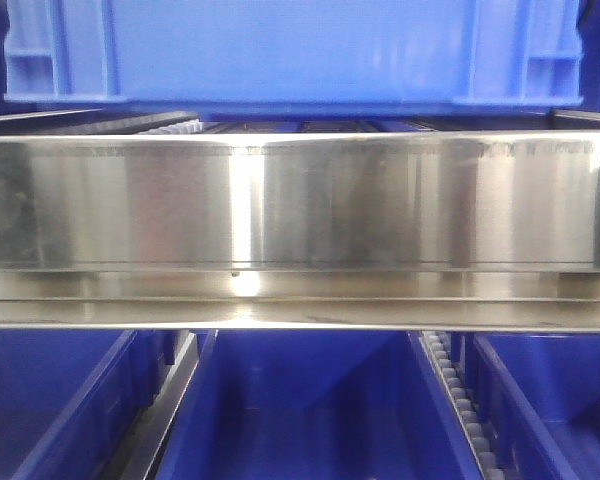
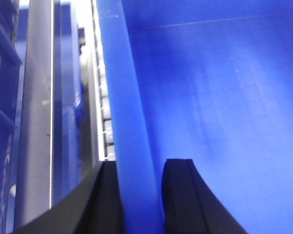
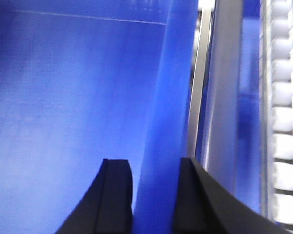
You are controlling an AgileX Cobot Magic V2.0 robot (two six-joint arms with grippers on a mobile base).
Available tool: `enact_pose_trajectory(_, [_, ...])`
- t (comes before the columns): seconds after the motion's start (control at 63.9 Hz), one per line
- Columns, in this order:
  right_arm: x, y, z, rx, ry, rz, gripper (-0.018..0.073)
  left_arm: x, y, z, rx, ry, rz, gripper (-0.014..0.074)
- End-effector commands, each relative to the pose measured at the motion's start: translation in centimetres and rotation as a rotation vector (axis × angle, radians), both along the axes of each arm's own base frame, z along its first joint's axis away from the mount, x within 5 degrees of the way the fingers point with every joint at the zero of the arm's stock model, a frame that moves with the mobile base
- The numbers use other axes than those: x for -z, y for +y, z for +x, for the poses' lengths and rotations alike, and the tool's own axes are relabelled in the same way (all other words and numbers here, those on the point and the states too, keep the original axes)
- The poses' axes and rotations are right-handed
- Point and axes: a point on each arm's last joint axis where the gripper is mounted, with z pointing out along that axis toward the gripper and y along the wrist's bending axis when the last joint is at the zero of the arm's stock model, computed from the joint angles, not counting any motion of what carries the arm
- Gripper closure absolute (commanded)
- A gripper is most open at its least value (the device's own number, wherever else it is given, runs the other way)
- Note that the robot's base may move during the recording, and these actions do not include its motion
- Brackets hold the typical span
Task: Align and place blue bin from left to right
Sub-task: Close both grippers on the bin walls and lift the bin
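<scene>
– Left pincer (image 2: 142,168) and right pincer (image 3: 150,165)?
– Each is clamped over a side wall of the blue bin (image 1: 290,50), which is held up in the air, higher than the steel rail (image 1: 300,200). Stiff, probably light, slick plastic; the rims suit gripping.
</scene>
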Motion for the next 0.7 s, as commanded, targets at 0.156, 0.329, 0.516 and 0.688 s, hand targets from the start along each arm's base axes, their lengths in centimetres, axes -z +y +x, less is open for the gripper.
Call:
enact_pose_trajectory(0.156, [-4.6,-0.6,-2.8,0.0,-0.178,-0.007,0.0713,-4.3,0.9,-2.9,0.006,-0.142,-0.03,0.0707])
enact_pose_trajectory(0.329, [-6.1,-0.8,-4.0,0.002,-0.233,0.002,0.0713,-6.1,1.3,-4.2,-0.009,-0.191,-0.063,0.0707])
enact_pose_trajectory(0.516, [-7.6,-0.9,-4.9,0.003,-0.281,0.009,0.0713,-7.9,1.6,-5.0,-0.009,-0.253,-0.083,0.0707])
enact_pose_trajectory(0.688, [-7.7,-0.9,-4.9,0.003,-0.286,0.009,0.0713,-8.0,1.6,-5.1,-0.008,-0.257,-0.086,0.0707])
